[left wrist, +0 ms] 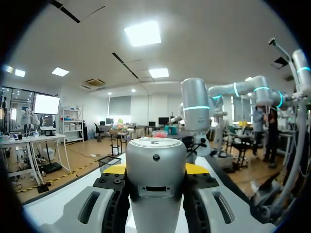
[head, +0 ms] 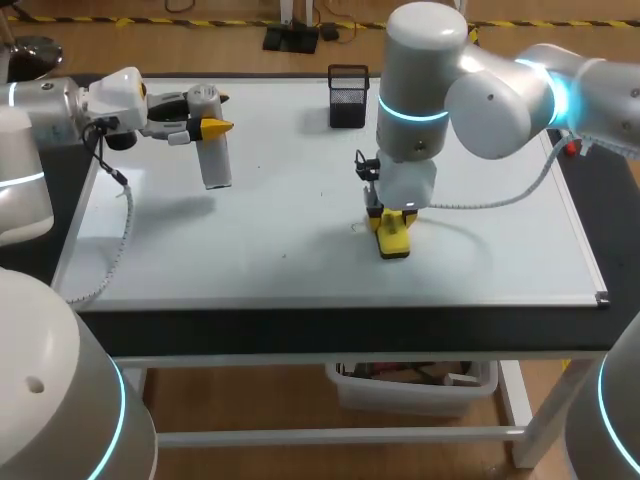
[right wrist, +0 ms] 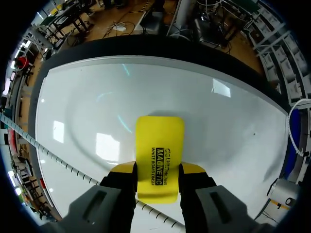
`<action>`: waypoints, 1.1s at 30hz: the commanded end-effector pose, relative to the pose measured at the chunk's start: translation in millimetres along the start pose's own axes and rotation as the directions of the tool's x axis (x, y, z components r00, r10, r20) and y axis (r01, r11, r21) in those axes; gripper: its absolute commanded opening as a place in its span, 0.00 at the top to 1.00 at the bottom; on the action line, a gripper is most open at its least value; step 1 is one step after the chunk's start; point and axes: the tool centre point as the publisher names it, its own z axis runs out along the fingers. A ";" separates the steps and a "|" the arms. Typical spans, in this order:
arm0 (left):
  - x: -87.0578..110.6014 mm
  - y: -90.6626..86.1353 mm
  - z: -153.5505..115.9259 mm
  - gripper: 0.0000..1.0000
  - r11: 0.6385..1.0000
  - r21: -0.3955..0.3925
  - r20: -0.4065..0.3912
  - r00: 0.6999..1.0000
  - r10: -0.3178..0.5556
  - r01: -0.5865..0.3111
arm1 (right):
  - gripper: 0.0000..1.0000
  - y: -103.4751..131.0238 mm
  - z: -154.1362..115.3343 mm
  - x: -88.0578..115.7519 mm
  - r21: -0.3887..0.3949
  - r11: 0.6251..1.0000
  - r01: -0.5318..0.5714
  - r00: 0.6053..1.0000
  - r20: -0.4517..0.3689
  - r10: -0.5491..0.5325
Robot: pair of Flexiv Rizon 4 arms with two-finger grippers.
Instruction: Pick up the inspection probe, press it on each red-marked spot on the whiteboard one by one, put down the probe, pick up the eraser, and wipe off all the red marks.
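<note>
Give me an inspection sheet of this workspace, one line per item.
Surface: whiteboard lies flat on the table; no red marks seen on its bare part.
Job's things: probe is held above the board's left part; yellow eraser is down on the board near its middle.
Clutter: black mesh holder stands at the board's far edge.
Grippers: left hand is shut on the probe; right hand is shut on the eraser.
Cables: coiled cable hangs from the left arm over the board's left edge; white cable loops from the right arm above the board.
Surroundings: a bin of things sits under the table; lab floor and equipment show beyond the board.
</note>
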 end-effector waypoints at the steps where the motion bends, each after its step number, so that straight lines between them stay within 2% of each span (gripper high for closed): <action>1: 0.6 0.0 0.9 1.00 1.000 0.001 0.003 1.000 0.003 -0.003 | 1.00 -2.1 -3.7 6.6 -0.002 1.000 -0.010 1.000 -0.004 0.010; 5: 0.6 0.0 0.9 1.00 1.000 0.001 0.003 1.000 0.003 -0.003 | 1.00 -7.9 -21.5 -3.5 -0.001 1.000 0.017 1.000 -0.004 -0.017; 10: 0.6 0.0 0.9 1.00 1.000 0.001 0.003 1.000 0.003 -0.003 | 1.00 -14.7 -35.4 -33.9 0.001 0.997 0.077 0.997 0.001 -0.077; 15: 0.6 0.0 0.9 1.00 1.000 0.001 0.003 1.000 0.003 -0.003 | 1.00 -16.2 -30.1 -63.0 0.003 0.992 0.125 0.992 -0.004 -0.125; 20: 0.6 0.0 0.9 1.00 1.000 0.001 0.003 1.000 0.003 -0.003 | 1.00 -11.3 -17.4 -83.5 0.003 0.985 0.172 0.985 -0.027 -0.172; 25: 0.6 0.0 0.9 1.00 1.000 0.001 0.003 1.000 0.003 -0.003 | 1.00 -8.3 -6.8 -89.7 -0.015 0.981 0.192 0.980 -0.042 -0.192; 33: 0.6 0.0 0.9 1.00 1.000 0.001 0.003 1.000 0.003 -0.003 | 1.00 -9.7 -1.5 -82.0 -0.022 0.984 0.176 0.984 -0.030 -0.176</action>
